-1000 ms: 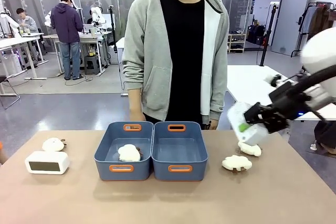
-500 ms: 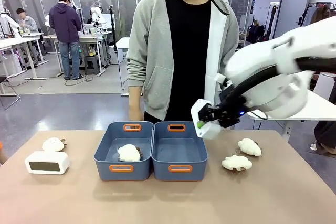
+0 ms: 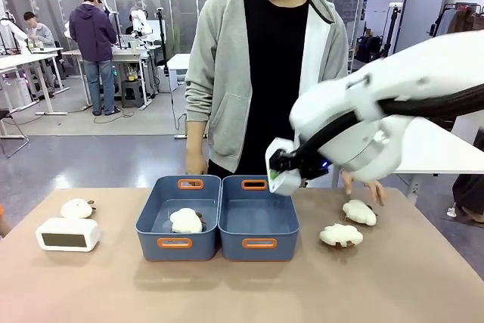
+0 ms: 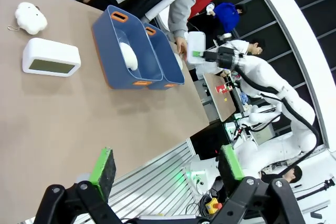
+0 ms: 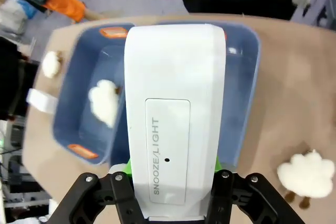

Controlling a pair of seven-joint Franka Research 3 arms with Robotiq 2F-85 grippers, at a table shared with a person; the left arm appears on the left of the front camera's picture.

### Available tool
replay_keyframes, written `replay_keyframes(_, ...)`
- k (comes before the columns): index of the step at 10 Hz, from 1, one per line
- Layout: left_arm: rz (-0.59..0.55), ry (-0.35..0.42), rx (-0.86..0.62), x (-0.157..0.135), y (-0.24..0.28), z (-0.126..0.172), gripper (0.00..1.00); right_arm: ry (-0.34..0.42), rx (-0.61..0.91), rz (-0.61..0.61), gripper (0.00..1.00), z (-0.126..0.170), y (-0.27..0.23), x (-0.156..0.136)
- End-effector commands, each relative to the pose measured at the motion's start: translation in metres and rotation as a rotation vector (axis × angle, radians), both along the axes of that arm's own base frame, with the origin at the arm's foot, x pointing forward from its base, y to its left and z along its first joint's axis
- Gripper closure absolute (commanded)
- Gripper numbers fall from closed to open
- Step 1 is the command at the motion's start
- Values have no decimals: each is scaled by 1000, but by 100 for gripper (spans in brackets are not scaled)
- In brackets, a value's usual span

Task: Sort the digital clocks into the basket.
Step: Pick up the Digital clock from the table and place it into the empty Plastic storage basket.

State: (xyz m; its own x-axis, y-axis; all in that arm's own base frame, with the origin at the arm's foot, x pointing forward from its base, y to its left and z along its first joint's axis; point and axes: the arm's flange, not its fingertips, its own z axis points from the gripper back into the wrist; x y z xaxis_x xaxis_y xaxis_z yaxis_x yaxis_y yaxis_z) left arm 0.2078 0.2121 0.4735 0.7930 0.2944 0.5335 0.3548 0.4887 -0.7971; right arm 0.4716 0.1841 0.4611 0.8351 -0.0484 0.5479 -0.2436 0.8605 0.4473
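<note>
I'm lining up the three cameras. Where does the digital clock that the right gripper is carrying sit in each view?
Front view: digital clock right of centre, in the air by the far right corner of the blue baskets.
Left wrist view: small, upper middle, past the blue baskets' far end.
Right wrist view: centre, large, SNOOZE/LIGHT bar facing the camera.
Shared landmark: the blue baskets.

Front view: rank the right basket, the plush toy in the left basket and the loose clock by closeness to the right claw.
1. The right basket, just below the right claw and its held clock.
2. The plush toy, inside the left basket.
3. The loose clock, far left.
</note>
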Motion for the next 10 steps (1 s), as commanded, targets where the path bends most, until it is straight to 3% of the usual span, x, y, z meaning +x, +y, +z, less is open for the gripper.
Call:
replay_keyframes(1, -7, -26, -8, 0, 1, 2, 0, -110, 8, 65, 100, 43, -66, -76)
replay_keyframes(3, -7, -26, -8, 0, 1, 2, 0, -118, 118, 85, 100, 65, -127, -122)
replay_keyframes(5, -7, -26, -8, 0, 1, 2, 0, -189, 153, 15, 100, 78, -183, -154)
replay_keyframes(6, -7, -26, -8, 0, 1, 2, 0, -186, 172, -40, 100, 78, -206, -169)
replay_keyframes(10, -7, -26, -8, 0, 1, 2, 0, -235, 262, -159, 100, 76, -267, -187)
